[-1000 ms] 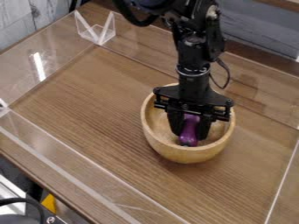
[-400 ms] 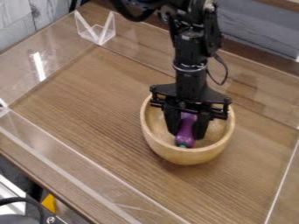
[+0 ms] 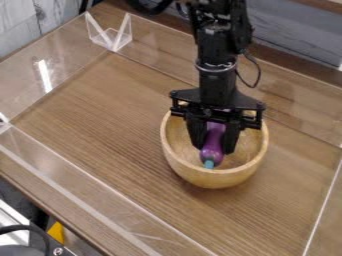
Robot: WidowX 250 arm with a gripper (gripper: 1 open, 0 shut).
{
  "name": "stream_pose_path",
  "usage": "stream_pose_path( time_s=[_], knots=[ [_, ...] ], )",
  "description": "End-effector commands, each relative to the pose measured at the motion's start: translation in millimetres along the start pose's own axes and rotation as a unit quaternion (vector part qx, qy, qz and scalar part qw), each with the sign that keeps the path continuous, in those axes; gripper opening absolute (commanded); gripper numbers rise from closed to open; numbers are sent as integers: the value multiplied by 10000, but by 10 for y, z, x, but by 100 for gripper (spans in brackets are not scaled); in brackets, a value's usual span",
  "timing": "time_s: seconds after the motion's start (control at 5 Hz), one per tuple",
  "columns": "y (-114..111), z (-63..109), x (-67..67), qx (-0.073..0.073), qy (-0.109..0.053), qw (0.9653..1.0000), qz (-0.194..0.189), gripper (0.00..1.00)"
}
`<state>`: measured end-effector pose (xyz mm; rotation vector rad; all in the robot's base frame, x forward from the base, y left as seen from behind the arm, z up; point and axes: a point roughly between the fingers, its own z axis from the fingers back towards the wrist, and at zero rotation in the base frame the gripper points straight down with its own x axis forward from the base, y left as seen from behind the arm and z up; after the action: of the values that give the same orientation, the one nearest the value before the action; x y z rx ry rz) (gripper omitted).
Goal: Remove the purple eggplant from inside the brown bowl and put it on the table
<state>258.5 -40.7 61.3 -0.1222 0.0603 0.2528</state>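
The brown bowl sits on the table right of centre. My gripper points straight down over the bowl's middle and is shut on the purple eggplant. The eggplant hangs upright between the black fingers, its teal stem tip pointing down just above the bowl's floor. Its upper end is hidden by the fingers.
Low clear acrylic walls run along the table's edges. A small clear stand is at the back left corner. Open tabletop lies left of and in front of the bowl.
The gripper has risen slightly with the eggplant in it, so the eggplant now hangs a little higher inside the bowl. The bowl has not moved.
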Motion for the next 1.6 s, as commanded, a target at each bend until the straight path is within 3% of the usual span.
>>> stream_pose_path(
  time_s=[0.0,0.2,0.6,1.0,1.4],
  knots=[
    [-31,282,86,-208,-398,9990,17,0],
    [-16,369,85,-287,-408,9987,50,0],
    [133,761,92,-509,-612,9967,179,0],
    [604,885,70,-410,-800,9955,287,0],
    [970,745,41,-263,-970,9947,222,0]
  ],
)
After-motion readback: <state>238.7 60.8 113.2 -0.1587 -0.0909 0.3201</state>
